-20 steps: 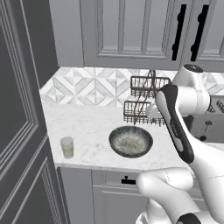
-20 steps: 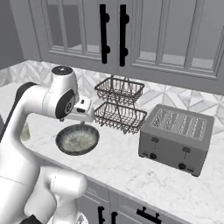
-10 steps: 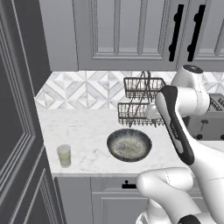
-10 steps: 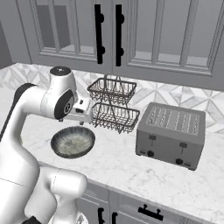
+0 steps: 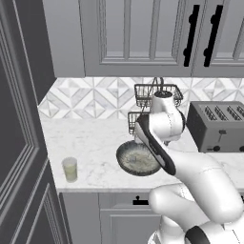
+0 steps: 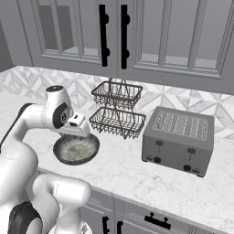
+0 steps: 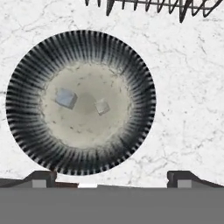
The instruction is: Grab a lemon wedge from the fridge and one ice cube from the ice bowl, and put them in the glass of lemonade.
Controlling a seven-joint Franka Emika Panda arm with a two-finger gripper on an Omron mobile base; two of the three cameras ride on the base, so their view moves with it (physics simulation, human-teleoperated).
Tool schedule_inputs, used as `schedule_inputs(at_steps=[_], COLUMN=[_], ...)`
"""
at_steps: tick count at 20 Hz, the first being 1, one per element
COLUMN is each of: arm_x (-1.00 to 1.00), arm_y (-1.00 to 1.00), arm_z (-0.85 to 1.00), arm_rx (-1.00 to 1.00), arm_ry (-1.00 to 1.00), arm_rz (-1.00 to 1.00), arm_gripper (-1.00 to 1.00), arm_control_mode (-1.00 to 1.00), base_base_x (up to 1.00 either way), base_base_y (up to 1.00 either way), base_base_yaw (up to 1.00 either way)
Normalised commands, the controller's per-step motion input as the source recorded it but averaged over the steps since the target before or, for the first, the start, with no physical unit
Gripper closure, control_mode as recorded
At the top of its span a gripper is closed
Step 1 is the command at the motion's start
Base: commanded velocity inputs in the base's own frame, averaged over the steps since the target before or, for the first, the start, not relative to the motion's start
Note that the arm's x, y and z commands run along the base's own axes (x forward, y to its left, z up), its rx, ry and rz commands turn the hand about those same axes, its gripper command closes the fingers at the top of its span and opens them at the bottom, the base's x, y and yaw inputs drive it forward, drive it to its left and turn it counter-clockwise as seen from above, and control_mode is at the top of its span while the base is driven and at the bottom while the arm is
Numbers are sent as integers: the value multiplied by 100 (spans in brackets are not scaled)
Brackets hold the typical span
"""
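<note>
The ice bowl [image 7: 26, 131], dark and ribbed with a pale speckled inside, lies straight below my hand and holds two ice cubes [image 7: 65, 97] near its middle. My gripper [image 7: 113, 178] is open, its tips wide apart at the bowl's near rim with nothing between them. From the sides, the gripper [image 6: 77, 133] hangs just above the ice bowl [image 6: 75, 150] on the marble counter. The glass of lemonade [image 5: 70, 169] stands near the counter's front left corner, left of the ice bowl [image 5: 138, 159]. The lemon wedge is out of view.
A two-tier wire basket [image 6: 117, 114] stands just behind the bowl, with a toaster [image 6: 178, 139] to its right. Grey wall cabinets with black handles [image 6: 112, 34] hang above. A tall dark panelled front [image 5: 19, 143] closes off the left side.
The base has driven a little, so the whole scene slid left and down in the left base view; my arm now hides less of the toaster there. My hand stays over the bowl.
</note>
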Motion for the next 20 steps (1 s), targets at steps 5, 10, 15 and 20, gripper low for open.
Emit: schedule_inputs(at_steps=[5,10,15,20], arm_x=[53,70,75,14], arm_y=[-29,-2,10,-12], arm_z=[-67,-21,-2,-6], arm_rx=[9,-6,-16,0], arm_ry=[1,29,21,-1], arm_rz=[10,11,0,6], arm_gripper=[-100,-100,-100,-100], arm_control_mode=[-100,-100,-100,-100], base_base_x=[0,0,0,0], base_base_y=[0,0,0,0], base_base_yaw=[0,0,0,0])
